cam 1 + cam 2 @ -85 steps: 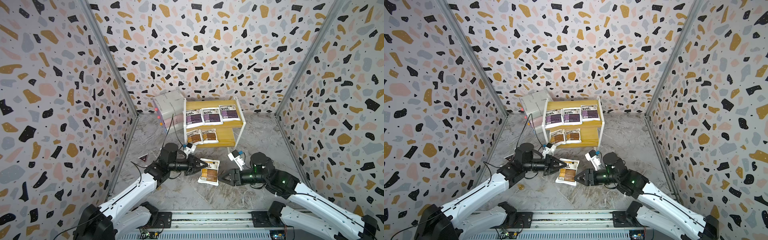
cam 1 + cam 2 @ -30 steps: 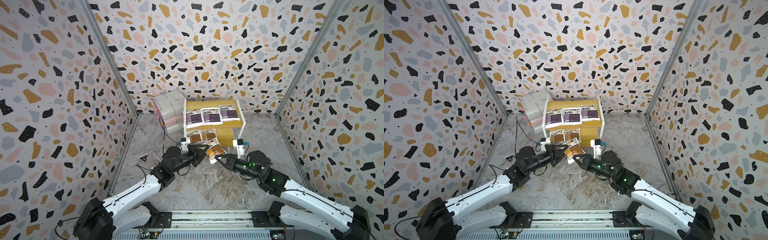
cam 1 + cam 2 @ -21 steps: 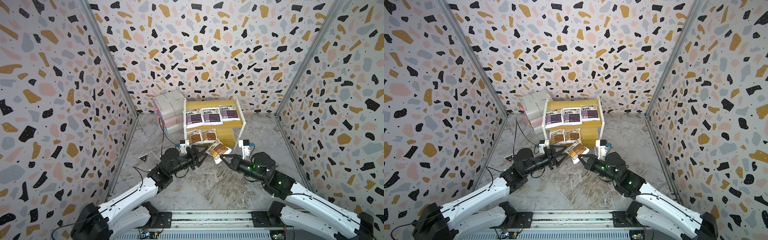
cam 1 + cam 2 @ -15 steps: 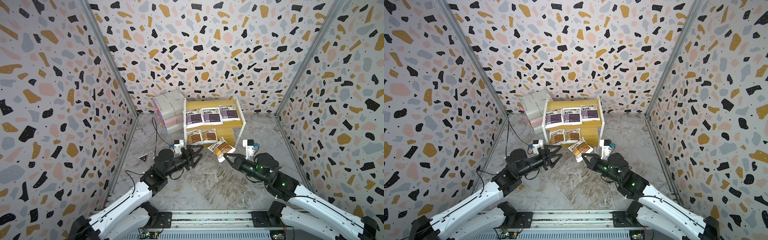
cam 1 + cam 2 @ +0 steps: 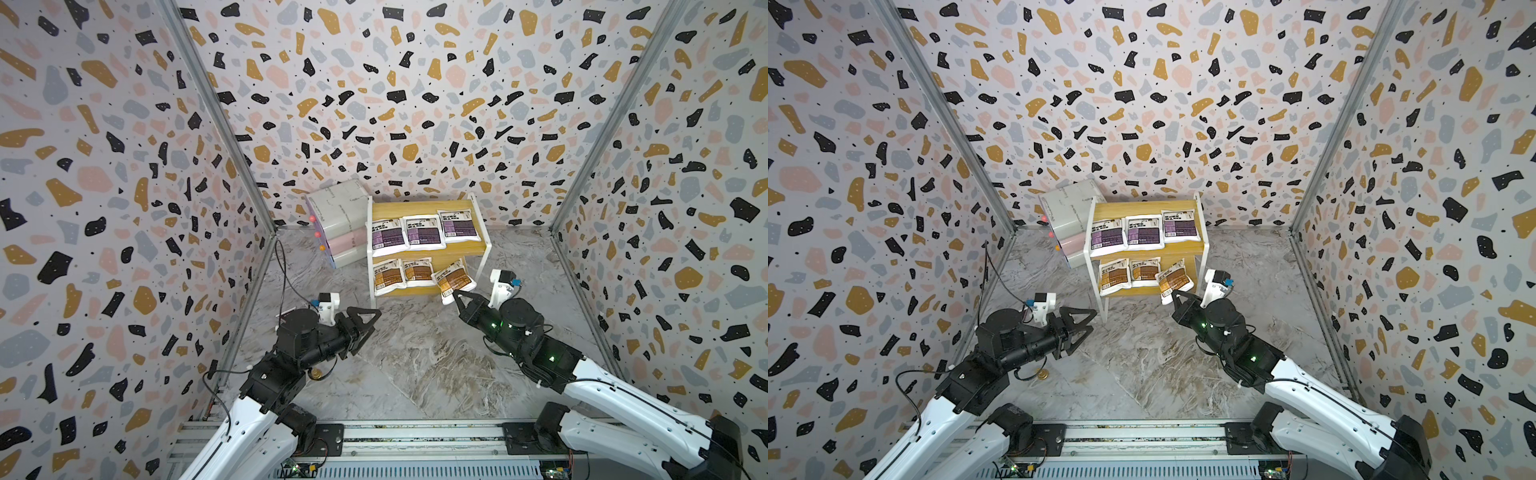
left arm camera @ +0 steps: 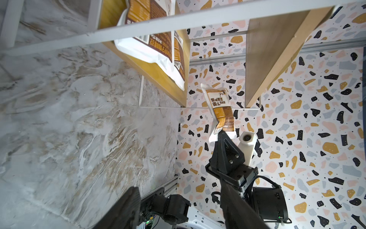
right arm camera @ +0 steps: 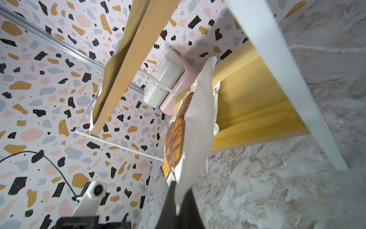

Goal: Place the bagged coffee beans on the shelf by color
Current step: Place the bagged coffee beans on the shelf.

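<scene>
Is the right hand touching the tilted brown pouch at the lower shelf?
Touching. The right wrist view shows the right hand shut on the brown pouch, with the pouch's near edge pinched in its grip.

Pouches (image 5: 424, 232) on shelf (image 5: 415, 206), boxes (image 5: 340, 208) left, perhaps touching

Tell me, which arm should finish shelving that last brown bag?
Right: the right tool is shut on the brown bag at the lower board; the left tool is open, empty and farther off.
</scene>
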Motion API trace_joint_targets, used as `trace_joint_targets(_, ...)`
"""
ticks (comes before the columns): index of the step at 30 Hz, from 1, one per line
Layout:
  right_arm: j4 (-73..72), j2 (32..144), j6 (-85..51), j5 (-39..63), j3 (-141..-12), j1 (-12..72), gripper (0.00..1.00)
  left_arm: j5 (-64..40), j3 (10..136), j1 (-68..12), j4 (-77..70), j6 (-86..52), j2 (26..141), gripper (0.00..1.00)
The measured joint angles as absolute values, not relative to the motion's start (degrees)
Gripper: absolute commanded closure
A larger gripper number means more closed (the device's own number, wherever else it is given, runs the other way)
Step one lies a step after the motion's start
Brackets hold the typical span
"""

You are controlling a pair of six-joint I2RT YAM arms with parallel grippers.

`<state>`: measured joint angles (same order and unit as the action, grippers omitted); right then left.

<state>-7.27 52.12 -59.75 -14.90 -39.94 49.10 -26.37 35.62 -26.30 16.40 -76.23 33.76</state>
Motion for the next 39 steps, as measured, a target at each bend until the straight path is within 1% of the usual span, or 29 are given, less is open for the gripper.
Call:
trace_joint_targets(5, -12.7, 56.0, -58.3, -19.4, -40.0, 49.1, 1.0, -28.3, 36.2, -25.2, 21.3, -73.1, 33.4, 0.31)
trace_joint_targets(14, -21.4, 65.5, -58.0, -23.0, -40.8, 49.1, 1.0, -30.6, 37.5, -23.8, 27.1, -68.7, 32.4, 0.3)
trace_joint_targets(23, -24.6, 70.7, -58.4, -25.6, -43.0, 48.2, 1.0, -32.3, 37.5, -22.3, 30.5, -66.7, 30.6, 0.3)
trace_joint_targets(28, -24.0, 72.4, -59.6, -26.3, -44.2, 46.8, 1.0, -33.4, 37.5, -21.2, 32.1, -65.6, 30.4, 0.3)
trace_joint_targets(29, -24.0, 72.6, -59.8, -26.3, -44.3, 46.6, 0.98, -33.6, 37.5, -21.0, 32.3, -65.4, 30.4, 0.3)
trace_joint_targets(31, -23.9, 72.9, -60.7, -26.2, -44.6, 46.0, 0.9, -34.0, 37.5, -20.6, 33.0, -65.0, 30.4, 0.3)
trace_joint_targets(34, -22.9, 73.3, -62.3, -25.9, -45.1, 45.2, 0.88, -34.5, 37.5, -20.1, 33.4, -64.5, 30.4, 0.3)
trace_joint_targets(37, -21.6, 73.4, -64.1, -25.1, -45.1, 44.8, 0.82, -34.8, 37.5, -19.8, 33.5, -64.1, 30.4, 0.3)
trace_joint_targets(39, -20.9, 73.4, -65.2, -24.8, -45.1, 44.8, 0.73, -35.0, 37.5, -19.6, 33.6, -64.0, 30.3, 0.3)
